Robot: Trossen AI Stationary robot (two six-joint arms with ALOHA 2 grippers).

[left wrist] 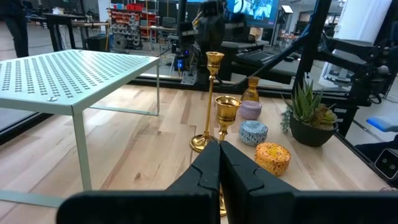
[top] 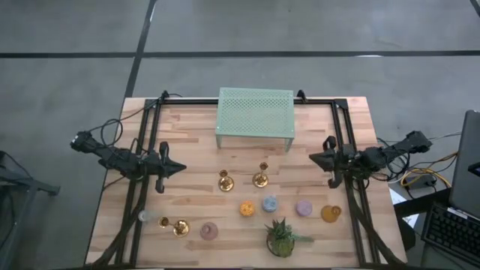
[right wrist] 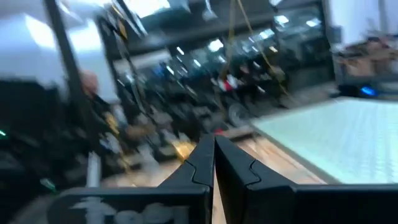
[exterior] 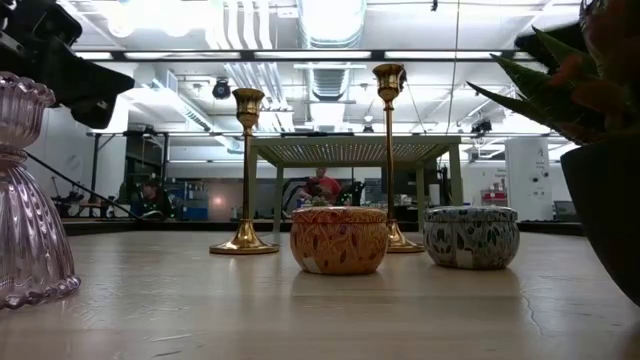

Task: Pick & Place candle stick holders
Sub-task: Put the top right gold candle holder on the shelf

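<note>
- Both the left gripper and the right gripper are pinched shut and empty.
- 2 candlesticks stand mid-table; a 3rd stands near-left.
- Open wide, then descend on the stem.

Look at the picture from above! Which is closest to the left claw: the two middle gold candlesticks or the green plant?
From the left gripper, shut, at the table's left:
1. Left middle candlestick, nearest.
2. Right middle candlestick, just beyond it.
3. Green plant, farthest, at the front edge.
</note>
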